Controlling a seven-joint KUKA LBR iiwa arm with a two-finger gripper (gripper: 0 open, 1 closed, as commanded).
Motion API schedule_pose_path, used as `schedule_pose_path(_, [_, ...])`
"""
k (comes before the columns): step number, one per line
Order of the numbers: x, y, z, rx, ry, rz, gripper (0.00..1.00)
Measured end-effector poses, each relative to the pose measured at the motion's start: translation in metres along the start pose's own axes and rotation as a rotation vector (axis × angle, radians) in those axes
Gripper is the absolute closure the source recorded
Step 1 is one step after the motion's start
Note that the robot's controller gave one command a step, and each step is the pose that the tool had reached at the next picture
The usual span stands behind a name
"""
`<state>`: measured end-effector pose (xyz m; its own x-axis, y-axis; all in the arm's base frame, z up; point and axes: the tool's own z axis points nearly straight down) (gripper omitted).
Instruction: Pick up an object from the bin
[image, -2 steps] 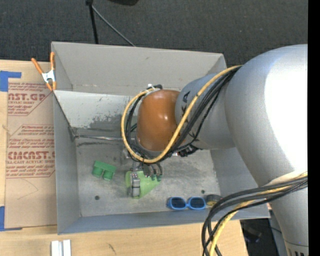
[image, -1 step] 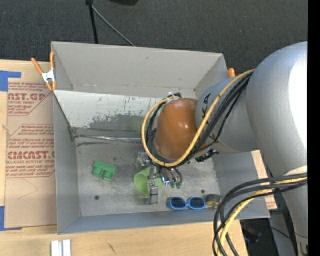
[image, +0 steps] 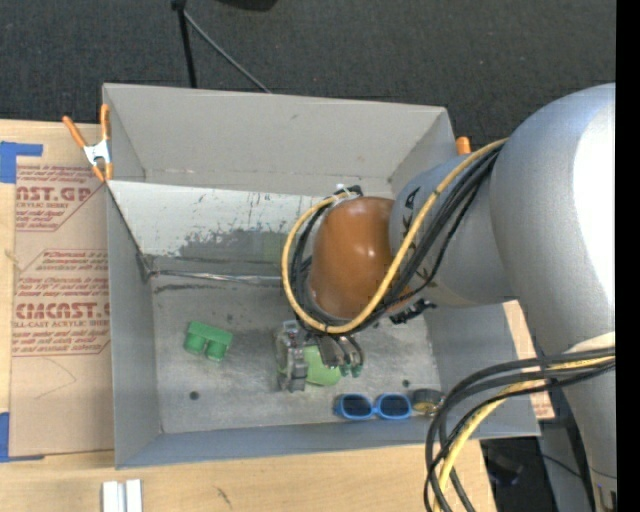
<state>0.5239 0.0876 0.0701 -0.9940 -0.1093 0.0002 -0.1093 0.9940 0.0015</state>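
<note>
And the arm (image: 560, 230) is in from three o'clock, reaching well down into the grey bin (image: 200, 210), with its orange cover (image: 350, 255) bulging over the middle and yellow and black cables (image: 295, 250) looped round it. Down at the floor, the gripper (image: 300, 370) is low, just toward six o'clock of the bin's centre, and right against it on its three o'clock side sits a pale green piece (image: 325, 374), small and rounded, partly tucked under the wrist hardware. Is the pincer apart, together or clamped on that piece? Cannot tell from here, the metalwork and the cover hide it. So the pale green piece lies at the gripper's tip on the bin floor, touching or very nearly so. Off at nine o'clock from the gripper, well apart, there's a darker green block (image: 207, 340) lying alone on the bare floor. At about four o'clock from the gripper, near the front wall, rests a pair of blue sunglasses (image: 372, 406), lenses side by side
</note>
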Motion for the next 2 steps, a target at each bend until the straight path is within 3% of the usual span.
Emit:
schedule_pose_path(1, [0.0001, 0.0, 0.0006, 0.0, 0.0, 0.0, 0.0])
schedule_pose_path(2, [0.0069, 0.0033, 0.0008, 0.001, 0.001, -0.082, 0.0])
